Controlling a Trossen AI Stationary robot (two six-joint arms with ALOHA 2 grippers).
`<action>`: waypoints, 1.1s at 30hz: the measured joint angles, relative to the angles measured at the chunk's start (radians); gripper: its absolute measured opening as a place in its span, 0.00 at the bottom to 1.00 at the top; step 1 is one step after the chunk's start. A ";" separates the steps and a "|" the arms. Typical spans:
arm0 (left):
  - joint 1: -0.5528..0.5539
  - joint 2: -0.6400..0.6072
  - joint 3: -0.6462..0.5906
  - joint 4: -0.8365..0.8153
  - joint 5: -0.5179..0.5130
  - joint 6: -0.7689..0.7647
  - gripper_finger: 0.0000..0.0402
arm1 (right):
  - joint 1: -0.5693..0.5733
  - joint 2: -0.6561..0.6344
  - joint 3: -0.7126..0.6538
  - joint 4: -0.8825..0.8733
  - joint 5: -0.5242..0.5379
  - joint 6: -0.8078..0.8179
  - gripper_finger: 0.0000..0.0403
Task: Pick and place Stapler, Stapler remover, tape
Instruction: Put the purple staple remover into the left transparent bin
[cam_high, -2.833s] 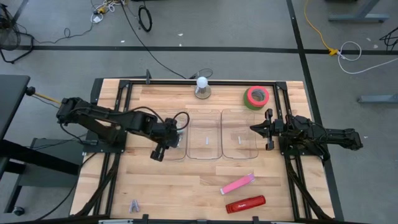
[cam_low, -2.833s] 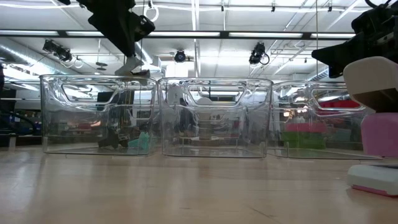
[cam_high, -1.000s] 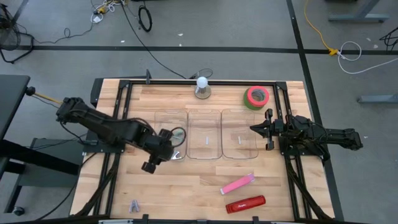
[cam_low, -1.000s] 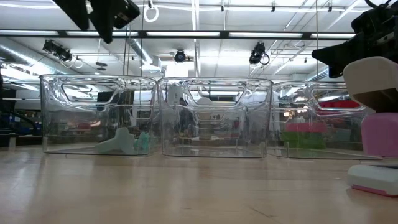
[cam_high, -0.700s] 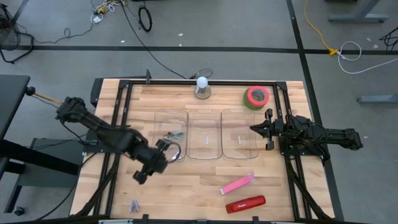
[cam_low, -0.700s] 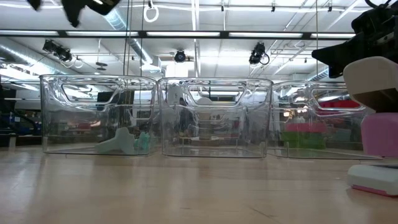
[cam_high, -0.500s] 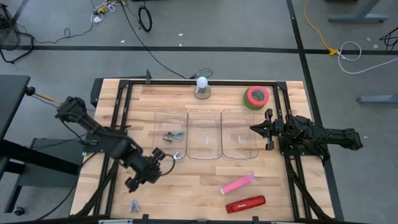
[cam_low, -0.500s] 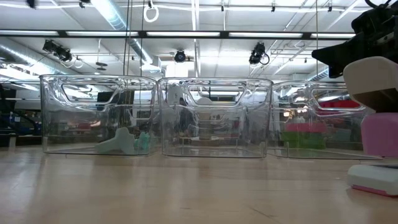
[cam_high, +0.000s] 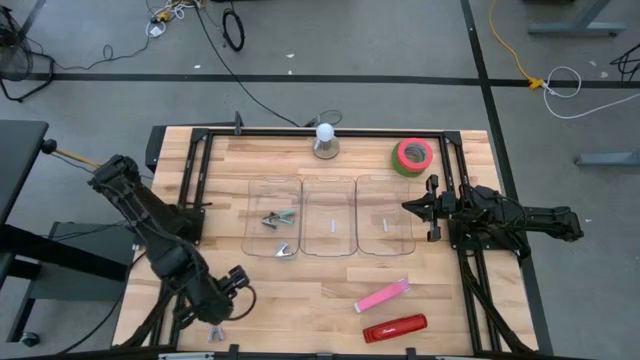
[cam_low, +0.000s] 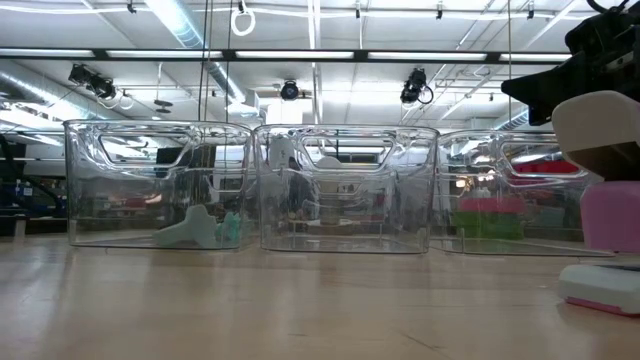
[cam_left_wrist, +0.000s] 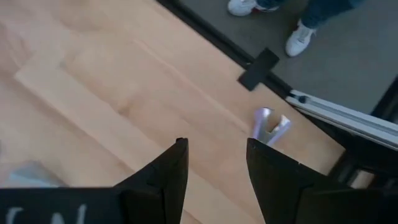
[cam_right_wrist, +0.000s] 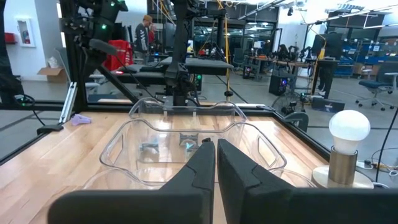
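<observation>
A small lavender staple remover lies on the wood by the table's near-left edge. My left gripper hovers open just short of it, with nothing between its fingers. Two small staple removers lie in the left clear bin. A pink stapler and a red stapler lie flat near the front right. The green tape lies flat at the far right. My right gripper waits shut beside the right bin.
Three clear bins stand in a row mid-table. A white bulb on a round base stands at the far edge. A black frame rail runs along the table's near edge, with a person's shoes on the floor beyond.
My left gripper has swung from over the left bin toward the table's near-left corner, ending beside the lavender staple remover; its fingers have opened. One more remover now lies in the bin.
</observation>
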 joint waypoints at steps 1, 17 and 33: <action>-0.010 0.001 0.000 0.005 0.000 0.000 0.42 | 0.000 0.000 0.000 0.000 0.000 0.000 0.05; -0.093 0.086 -0.001 0.079 0.012 -0.025 0.42 | 0.000 0.000 0.000 0.000 0.000 0.000 0.05; -0.167 0.180 -0.001 0.171 0.008 0.004 0.42 | 0.000 0.000 0.000 0.000 0.000 0.000 0.05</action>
